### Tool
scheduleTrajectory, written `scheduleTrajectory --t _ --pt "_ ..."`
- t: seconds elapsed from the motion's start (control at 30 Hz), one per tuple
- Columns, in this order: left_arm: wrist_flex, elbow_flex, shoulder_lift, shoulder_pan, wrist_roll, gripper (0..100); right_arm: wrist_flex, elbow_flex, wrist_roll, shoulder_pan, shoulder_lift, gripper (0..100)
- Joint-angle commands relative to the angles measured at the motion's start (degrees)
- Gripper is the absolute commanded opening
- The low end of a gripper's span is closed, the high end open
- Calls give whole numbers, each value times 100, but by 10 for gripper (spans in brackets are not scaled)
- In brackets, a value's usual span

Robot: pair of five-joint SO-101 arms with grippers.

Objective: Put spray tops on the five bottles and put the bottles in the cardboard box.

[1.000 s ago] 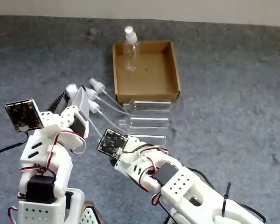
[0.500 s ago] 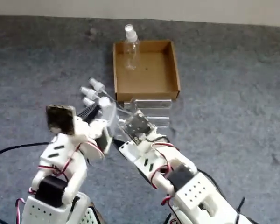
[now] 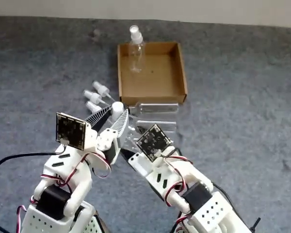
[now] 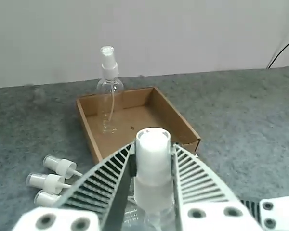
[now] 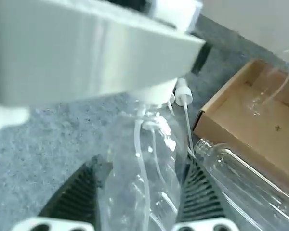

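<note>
Watching my left hand (image 4: 153,156) above the desk (image 3: 242,121), I see it pinching a spray top (image 4: 153,139) set on a clear bottle (image 5: 143,163). My right hand (image 5: 138,195) clamps that bottle, neck up. The cardboard box (image 3: 182,73) holds one capped bottle (image 3: 135,56), upright. Two bare bottles (image 3: 157,109) lie along its near wall.

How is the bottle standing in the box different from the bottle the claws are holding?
The bottle in the box stands by itself inside the cardboard box. The held bottle is outside the box, gripped by the right claw. Nothing touches the top of the bottle in the box, but the left claw pinches the held bottle's spray top. Both bottles are clear with white tops.
</note>
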Motion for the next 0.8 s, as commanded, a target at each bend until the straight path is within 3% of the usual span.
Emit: scheduleTrajectory --t 0.0,0.07,0.5,0.77 --pt "149 -286 13 -321 -62 157 -4 -171 -62 -48 -286 4" --pt "422 -479 13 -312 -62 196 -4 -171 -53 -48 -286 4" --pt "914 -1218 4 -505 -501 181 -4 -154 -35 -48 -277 4" --pt "1380 -1965 4 -1051 -492 181 -13 -40 -35 -48 -277 4"
